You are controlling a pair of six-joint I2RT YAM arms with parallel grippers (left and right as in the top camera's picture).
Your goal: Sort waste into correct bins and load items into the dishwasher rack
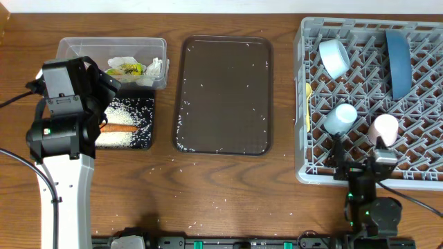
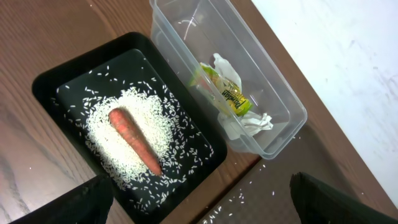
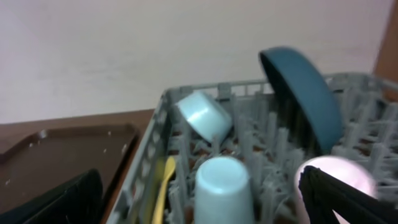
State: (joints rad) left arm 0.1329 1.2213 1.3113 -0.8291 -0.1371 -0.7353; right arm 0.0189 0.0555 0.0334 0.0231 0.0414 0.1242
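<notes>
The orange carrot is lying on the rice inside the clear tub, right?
Not quite. The carrot does lie on the rice, but inside the black tray, not the clear tub. The left wrist view shows it plainly; the tub holds only the wrapper and the paper.

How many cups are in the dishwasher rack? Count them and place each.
2. The light blue cup sits in the dishwasher rack's near half; the pink cup sits beside it, to its right. None seems hidden.
</notes>
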